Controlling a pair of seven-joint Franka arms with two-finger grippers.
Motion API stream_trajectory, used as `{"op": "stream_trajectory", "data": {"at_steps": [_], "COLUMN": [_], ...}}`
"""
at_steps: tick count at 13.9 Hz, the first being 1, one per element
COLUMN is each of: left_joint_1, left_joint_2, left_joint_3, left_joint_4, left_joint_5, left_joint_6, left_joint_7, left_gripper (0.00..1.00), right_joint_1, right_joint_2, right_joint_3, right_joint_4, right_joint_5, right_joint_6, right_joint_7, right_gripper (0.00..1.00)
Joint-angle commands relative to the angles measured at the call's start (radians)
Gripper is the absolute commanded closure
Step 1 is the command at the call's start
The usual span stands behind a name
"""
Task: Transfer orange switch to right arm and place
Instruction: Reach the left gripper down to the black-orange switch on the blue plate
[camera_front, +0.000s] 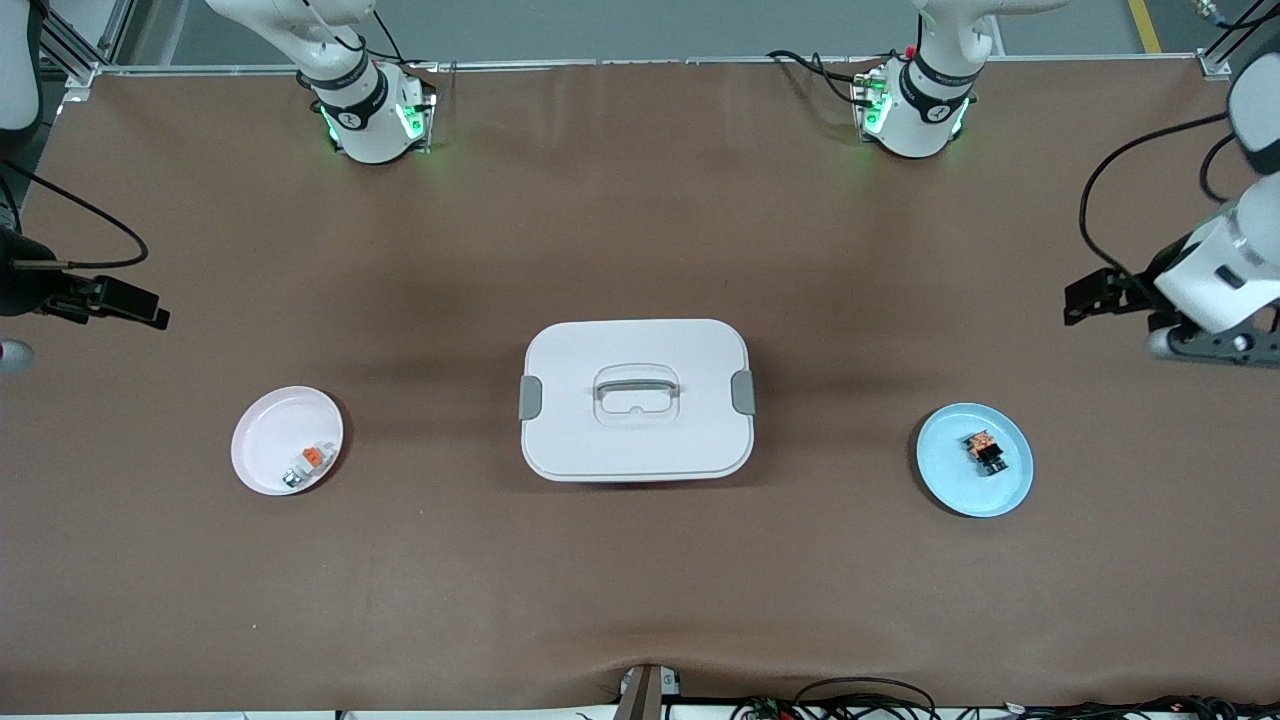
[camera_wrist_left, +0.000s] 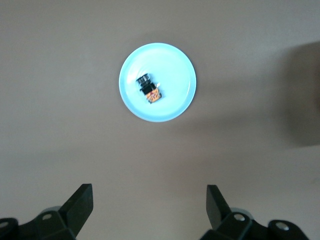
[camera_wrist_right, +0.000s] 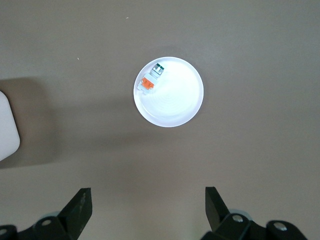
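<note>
Table: you are looking at a wide table (camera_front: 640, 250) covered in plain brown cloth, with both arm bases standing along the edge farthest from the front camera.
Box: a white, rounded rectangular plastic box (camera_front: 637, 400) sits at the middle of the table; its lid has a recessed carry handle and a grey latch at each short end, and it is on.
Left gripper: your left gripper (camera_wrist_left: 150, 207) hangs in the air at the left arm's end of the table, above bare cloth near the blue plate; its two black fingers are spread wide with nothing between them.
Right gripper: your right gripper (camera_wrist_right: 148, 209) hangs at the right arm's end of the table, above bare cloth near the pale plate; its fingers are likewise spread wide and hold nothing.
Blue plate: a round light-blue plate (camera_front: 950, 480) lies flat toward the left arm's end, well apart from the box.
Pale plate: a round, very pale pink plate (camera_front: 265, 440) lies flat toward the right arm's end, also well apart from the box.
Orange switch: the small, blocky black switch with an orange end (camera_front: 985, 450) lies on the blue plate, near its middle; neither gripper touches it.
Other piece: a small white-and-grey part with an orange tab (camera_front: 308, 465) lies on the pale plate, close to its rim.
</note>
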Motion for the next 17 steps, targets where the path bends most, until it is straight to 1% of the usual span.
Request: {"op": "stream_trajectory", "data": {"at_steps": [1, 3, 4, 5, 6, 8, 11, 13, 14, 17], "left_joint_1": [0.032, 0.045, 0.050, 0.052, 0.071, 0.081, 0.056, 0.055, 0.055, 0.055], "left_joint_2": [0.077, 0.140, 0.167, 0.197, 0.231, 0.298, 0.357, 0.401, 0.417, 0.452], "left_joint_3": [-0.004, -0.002, -0.002, -0.002, -0.002, -0.004, -0.010, -0.011, -0.013, -0.013], "left_joint_4": [0.002, 0.000, 0.003, 0.006, 0.009, 0.026, 0.042, 0.040, 0.037, 0.032], "left_joint_5": [-0.013, -0.036, -0.032, -0.039, -0.056, -0.110, -0.099, -0.090, -0.097, -0.091], "left_joint_6": [0.067, 0.125, 0.169, 0.221, 0.266, 0.306, 0.384, 0.500, 0.531, 0.570], "left_joint_7": [0.186, 0.309, 0.407, 0.545, 0.645, 0.725, 0.808, 1.011, 1.073, 1.089], "left_gripper": [0.00, 0.00, 0.00, 0.00, 0.00, 0.00, 0.00, 0.00, 0.00, 0.00], "right_joint_1": [-0.017, -0.032, -0.032, -0.033, -0.049, -0.056, -0.066, -0.063, -0.060, -0.044], "right_joint_2": [-0.025, -0.034, -0.037, -0.037, -0.038, -0.045, -0.046, -0.046, -0.046, -0.046], "right_joint_3": [0.004, 0.004, 0.005, 0.002, -0.004, -0.005, -0.009, 0.001, 0.004, 0.008], "right_joint_4": [0.038, 0.088, 0.103, 0.111, 0.111, 0.114, 0.114, 0.119, 0.119, 0.119], "right_joint_5": [0.006, -0.001, -0.009, -0.008, 0.006, 0.005, 0.011, 0.037, 0.044, 0.045], "right_joint_6": [-0.008, -0.014, -0.014, -0.020, -0.024, -0.087, -0.087, -0.089, -0.092, -0.092], "right_joint_7": [-0.008, -0.114, -0.182, -0.216, -0.216, -0.204, -0.111, -0.022, -0.005, -0.003], "right_gripper": [0.00, 0.00, 0.00, 0.00, 0.00, 0.00, 0.00, 0.00, 0.00, 0.00]}}
